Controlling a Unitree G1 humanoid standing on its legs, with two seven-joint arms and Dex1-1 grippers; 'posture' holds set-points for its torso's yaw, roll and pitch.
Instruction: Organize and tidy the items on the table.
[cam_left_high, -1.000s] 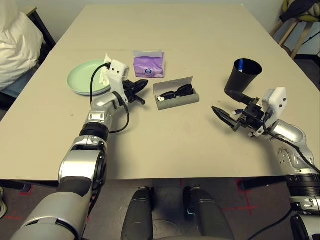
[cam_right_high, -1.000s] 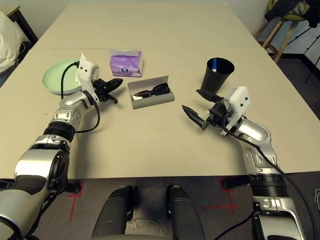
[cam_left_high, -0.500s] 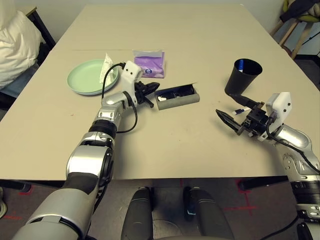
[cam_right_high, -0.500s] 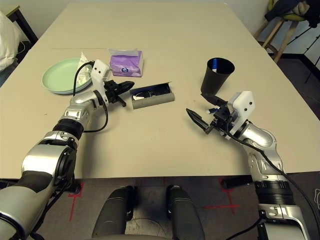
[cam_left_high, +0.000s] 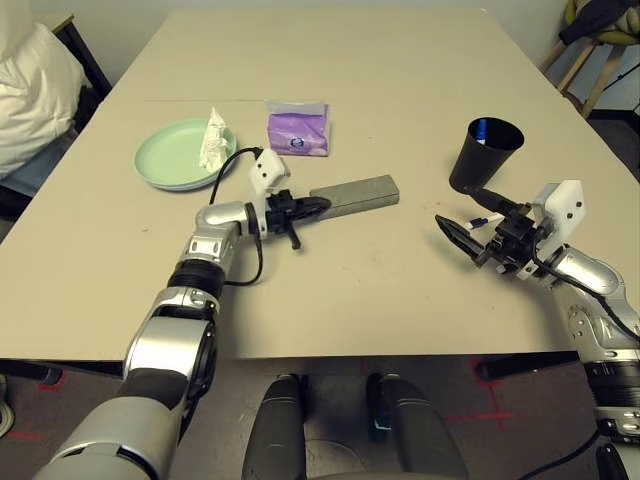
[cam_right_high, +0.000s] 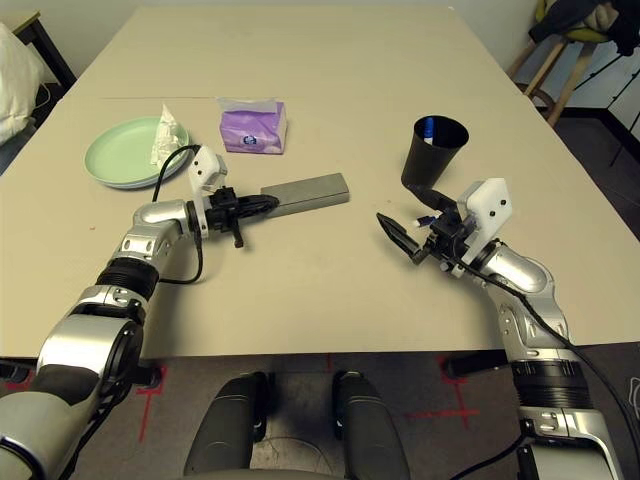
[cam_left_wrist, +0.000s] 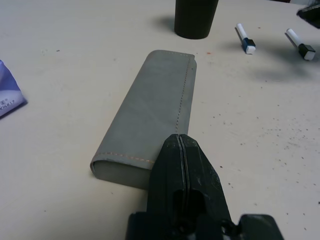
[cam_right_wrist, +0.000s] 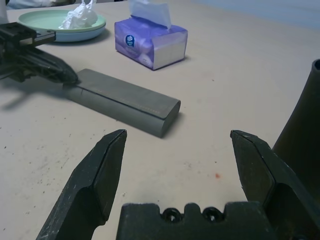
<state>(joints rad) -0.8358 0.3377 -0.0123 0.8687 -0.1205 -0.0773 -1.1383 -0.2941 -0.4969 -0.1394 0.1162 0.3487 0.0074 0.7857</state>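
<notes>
One grey glasses case (cam_left_high: 353, 195) lies closed on bench (cam_left_high: 330, 290): stiff, light, smooth; grip across narrow width. Left gripper (cam_left_high: 316, 205) jaws shut at its end; right gripper (cam_left_high: 462, 236) jaws wide, empty.

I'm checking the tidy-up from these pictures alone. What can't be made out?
- Contents of the grey case: head views, lid shut.
- Bottom of the black cup: head views, its wall hides it.
- Plate under the tissue: covered.
</notes>
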